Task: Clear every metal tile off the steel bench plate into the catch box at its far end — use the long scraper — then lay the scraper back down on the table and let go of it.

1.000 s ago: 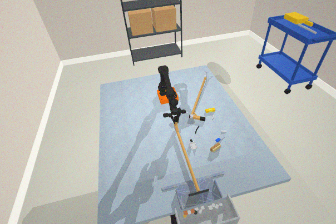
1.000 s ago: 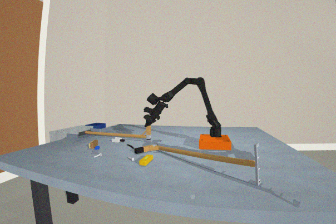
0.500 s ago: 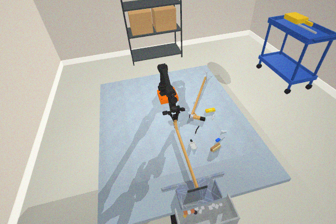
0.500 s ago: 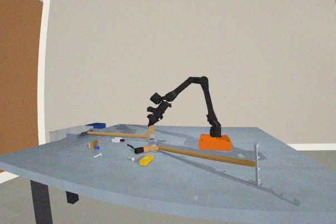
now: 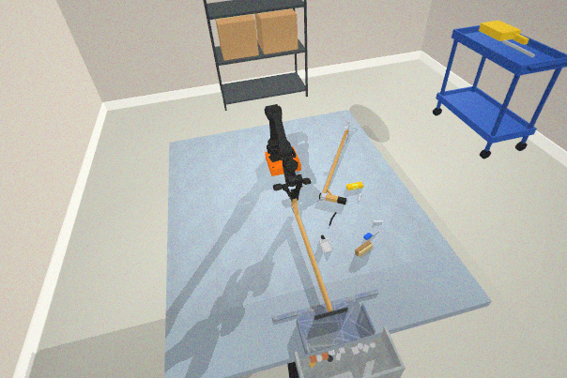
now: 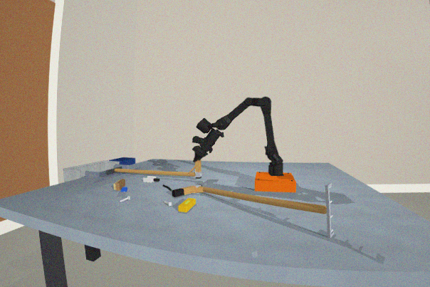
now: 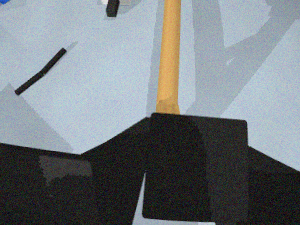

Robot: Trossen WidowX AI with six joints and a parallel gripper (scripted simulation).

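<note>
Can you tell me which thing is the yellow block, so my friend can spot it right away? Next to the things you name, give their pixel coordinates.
Find the orange box [image 5: 277, 168] [image 6: 274, 185] under the black robot arm. Off to its side lies a long wooden-handled tool [image 5: 335, 163] [image 6: 263, 199]; just past its black-tipped end is the block [image 5: 355, 186] [image 6: 187, 205]. It's small, chunky and the only yellow thing on the table.

Leaves open air above the scraper's handle [image 5: 312, 259] [image 6: 153, 172] [image 7: 171, 54]; meets the rake [image 5: 336, 161] [image 6: 263, 199] and yellow block [image 5: 355, 186] [image 6: 187, 205] to one side, catch box [image 5: 395, 351] [image 6: 72, 174] walls beyond.
</note>
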